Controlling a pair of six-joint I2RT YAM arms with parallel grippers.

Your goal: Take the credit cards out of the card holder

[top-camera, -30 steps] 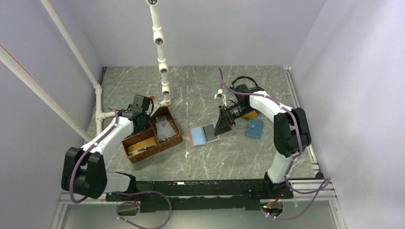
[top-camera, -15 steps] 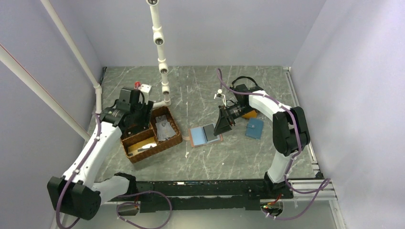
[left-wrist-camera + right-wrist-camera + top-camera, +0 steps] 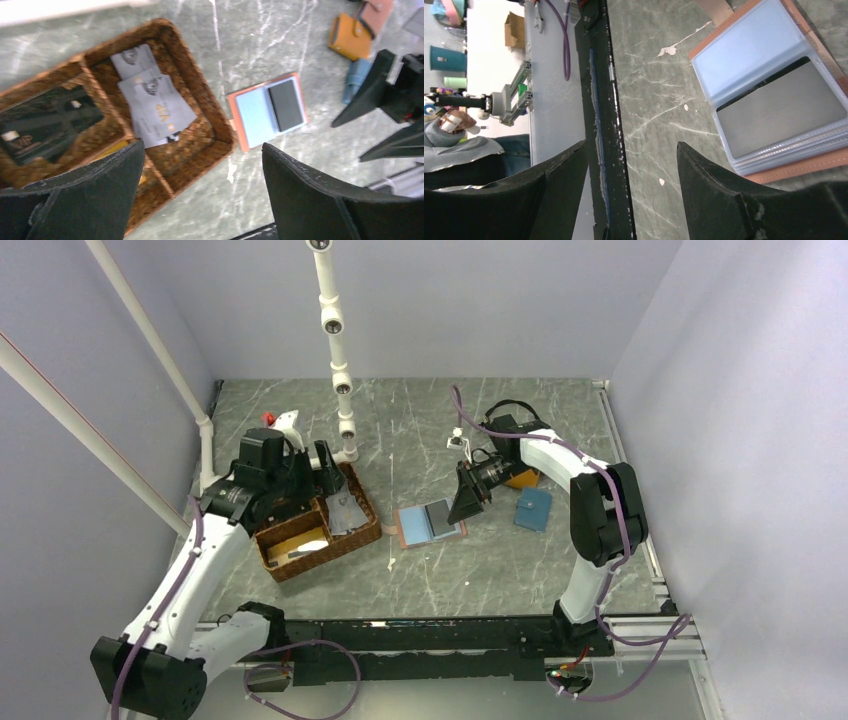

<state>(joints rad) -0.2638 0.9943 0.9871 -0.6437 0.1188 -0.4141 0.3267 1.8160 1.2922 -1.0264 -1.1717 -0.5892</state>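
Note:
The salmon-pink card holder (image 3: 408,531) lies open on the table, light-blue pockets up (image 3: 255,112) (image 3: 749,47). One grey credit card (image 3: 441,517) (image 3: 286,98) (image 3: 781,107) sits in its right pocket. Flat grey sheets (image 3: 345,508) (image 3: 150,102) lie loose in the basket's right compartment. My left gripper (image 3: 318,475) (image 3: 202,150) hangs open above the basket's far rim, holding nothing. My right gripper (image 3: 468,502) (image 3: 631,145) is open just right of the card holder, fingers apart from it and empty.
The wicker basket (image 3: 330,550) (image 3: 220,125) also holds a dark card (image 3: 47,122) and a yellow item (image 3: 295,537). An orange wallet (image 3: 522,478) (image 3: 348,36) and a teal wallet (image 3: 533,508) (image 3: 356,75) lie behind the right arm. A white pipe frame (image 3: 340,380) stands behind the basket.
My left arm has pulled up and back from the basket, and its jaws have spread wider. The right arm and card holder have hardly moved.

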